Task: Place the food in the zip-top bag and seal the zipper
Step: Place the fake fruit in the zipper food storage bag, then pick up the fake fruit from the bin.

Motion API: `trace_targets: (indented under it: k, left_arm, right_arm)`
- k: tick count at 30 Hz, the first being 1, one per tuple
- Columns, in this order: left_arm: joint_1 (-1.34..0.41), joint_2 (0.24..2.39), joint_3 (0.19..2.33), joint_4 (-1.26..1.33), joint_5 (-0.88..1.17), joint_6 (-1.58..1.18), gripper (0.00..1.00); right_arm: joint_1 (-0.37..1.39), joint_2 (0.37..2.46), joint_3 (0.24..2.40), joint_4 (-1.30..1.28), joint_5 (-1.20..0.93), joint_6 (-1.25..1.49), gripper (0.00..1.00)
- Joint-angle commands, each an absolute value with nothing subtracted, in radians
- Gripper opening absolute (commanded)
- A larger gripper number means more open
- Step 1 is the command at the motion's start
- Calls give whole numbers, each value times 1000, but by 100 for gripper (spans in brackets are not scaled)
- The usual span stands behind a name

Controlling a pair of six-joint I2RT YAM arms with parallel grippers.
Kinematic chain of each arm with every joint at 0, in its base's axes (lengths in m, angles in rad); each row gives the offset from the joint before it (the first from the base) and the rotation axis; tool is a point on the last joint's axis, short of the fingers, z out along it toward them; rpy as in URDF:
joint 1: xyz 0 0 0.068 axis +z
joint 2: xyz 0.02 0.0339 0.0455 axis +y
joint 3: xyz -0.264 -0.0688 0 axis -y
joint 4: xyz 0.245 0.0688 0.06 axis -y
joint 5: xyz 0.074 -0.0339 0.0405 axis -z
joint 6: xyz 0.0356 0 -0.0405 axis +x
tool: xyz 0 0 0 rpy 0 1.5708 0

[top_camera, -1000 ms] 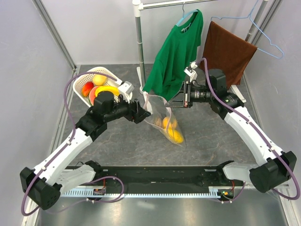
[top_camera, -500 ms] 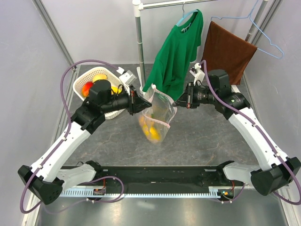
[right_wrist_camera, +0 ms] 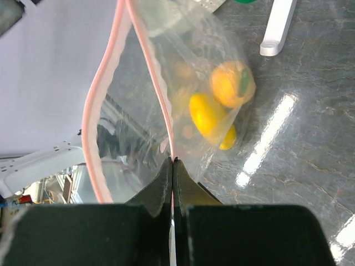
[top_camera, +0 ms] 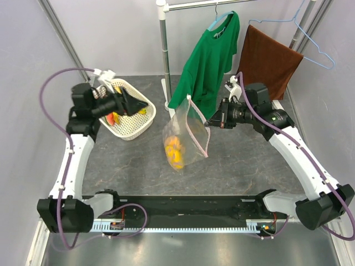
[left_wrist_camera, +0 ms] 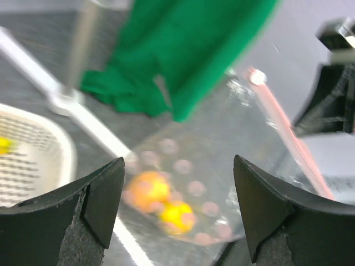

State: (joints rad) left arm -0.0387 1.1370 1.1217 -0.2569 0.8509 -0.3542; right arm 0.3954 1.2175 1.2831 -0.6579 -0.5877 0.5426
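Hanging just below the hem of the green shirt (top_camera: 206, 58), the zip-top bag (top_camera: 186, 136) is held up by the right pincer (top_camera: 211, 123), which comes in from the shirt's right-arm side. The right wrist view shows that pincer (right_wrist_camera: 173, 162) pressed together on one lip of the bag's mouth, pinching the plastic right at the zipper (right_wrist_camera: 157, 94). The zipper's other pink strip (right_wrist_camera: 93, 130) bows well away from the pinched one, so the mouth gapes unsealed. In the top view the zipper (top_camera: 198, 128) runs as a slanted pink line down the bag's side, starting at the shirt's hem. Some of the food (top_camera: 175, 151) lies in the bag's lowest corner: a round orange fruit (right_wrist_camera: 233, 83) touching an oval yellow one (right_wrist_camera: 208, 115). Whether the bag's bottom touches the desk (top_camera: 244, 160) I cannot tell.

Well off to the shirt's left-arm side, the left pincer (top_camera: 137, 104) hovers over the white lattice basket (top_camera: 133, 126), fingers (left_wrist_camera: 97, 202) spread wide with nothing between them. Its camera looks back toward the shirt (left_wrist_camera: 186, 52) and the dotted bag (left_wrist_camera: 233, 160), though blurred. More fruit (top_camera: 115, 117), red and yellow, lies in the basket, partly hidden by the arm.
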Motion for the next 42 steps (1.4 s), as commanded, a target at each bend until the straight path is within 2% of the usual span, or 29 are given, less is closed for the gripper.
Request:
trace_targets:
  k: [1,5,11,20,24,32,38,41,42]
  left_arm:
    - [110,1182,1199,-236,939,-258,86]
    - [135,1293,1271,-316,841,-25,83]
    - [123,1592,1509,-599,914,562,85]
    - [45,1933,1739,-736,651,1228,83]
    - [11,2011,1749,-761,533,1362,82]
    - [-64,2134,1760,-767,453,1463,80]
    - [-81,2143,1700,-773,402,1497,72]
    - [-80,2134,1697,-784,406,1480,56]
    - [-80,2126,1694,-790,419,1479,45]
  right_arm:
    - [394,1204,1370,-598,-618,615,0]
    - [394,1204,1378,-591,-615,641,0]
    - [394,1235,1379,-587,-614,644,0]
    - [431,1292,1266,-493,-607,712,0]
    - [457,1313,1273,-468,-614,726,0]
    - [494,1345,1299,-474,-578,693,0]
    - [494,1345,1423,-541,-520,588,0]
    - [494,1333,1468,-589,-470,546,0]
    - [494,1332,1476,-604,-462,520,0]
